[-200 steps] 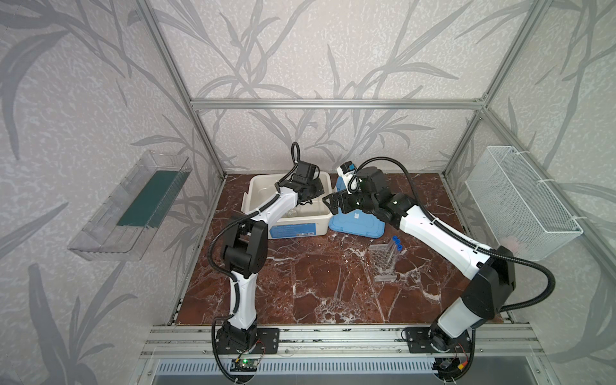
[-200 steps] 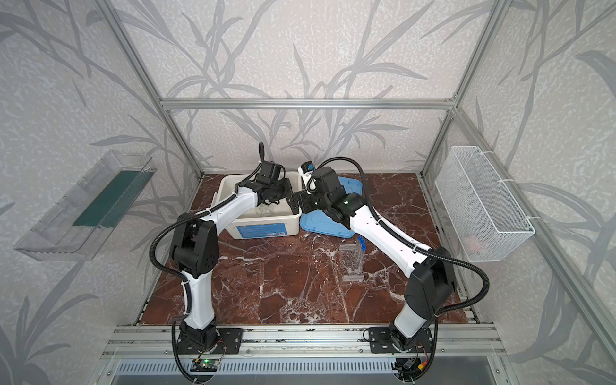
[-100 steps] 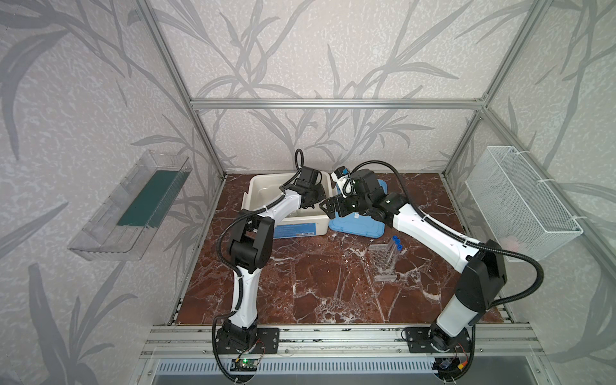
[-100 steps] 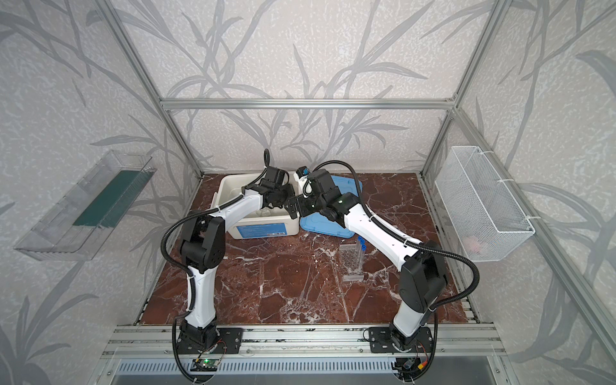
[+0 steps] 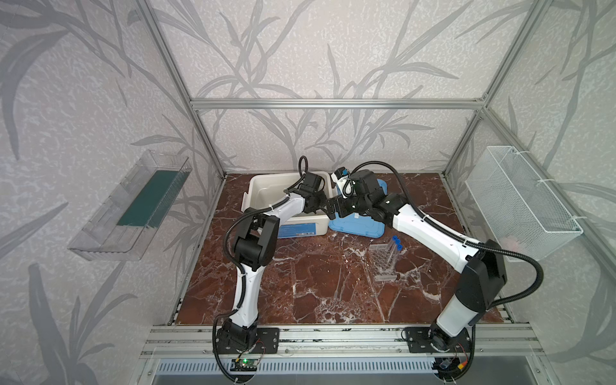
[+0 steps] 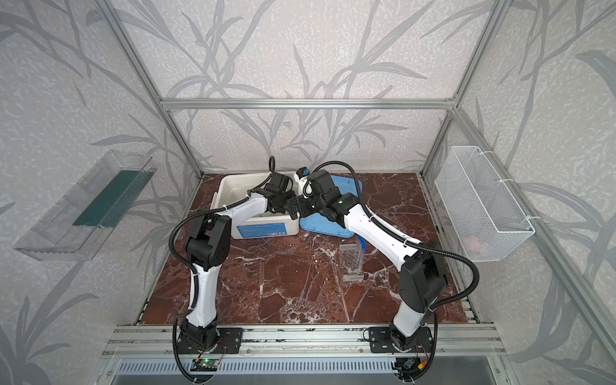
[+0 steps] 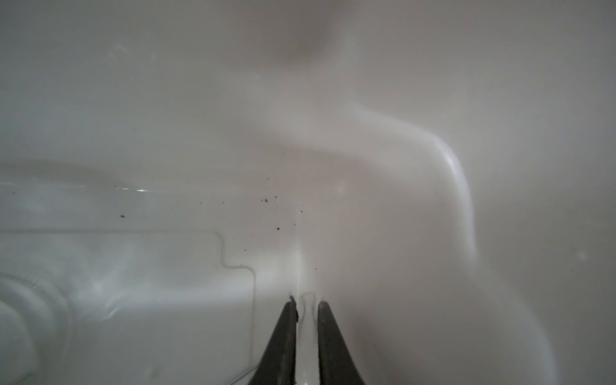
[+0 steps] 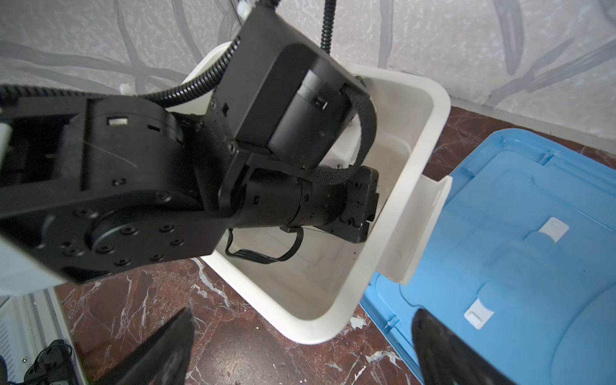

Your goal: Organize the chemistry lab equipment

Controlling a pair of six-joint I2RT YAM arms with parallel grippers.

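On the marble table (image 5: 316,283) the big white box (image 5: 266,191) sits open at the back, its blue lid (image 5: 356,226) flat just beside it. Nearer the front stands the clear honeycomb rack (image 5: 383,263), with blue-capped tubes (image 5: 396,245) upright at its far end. The right gripper (image 8: 303,315) hangs empty over the box's corner with its jaws spread wide, while inside the box the left gripper (image 7: 306,301) has its jaws nearly together around a thin clear tube (image 7: 306,320); I cannot tell whether they pinch it.
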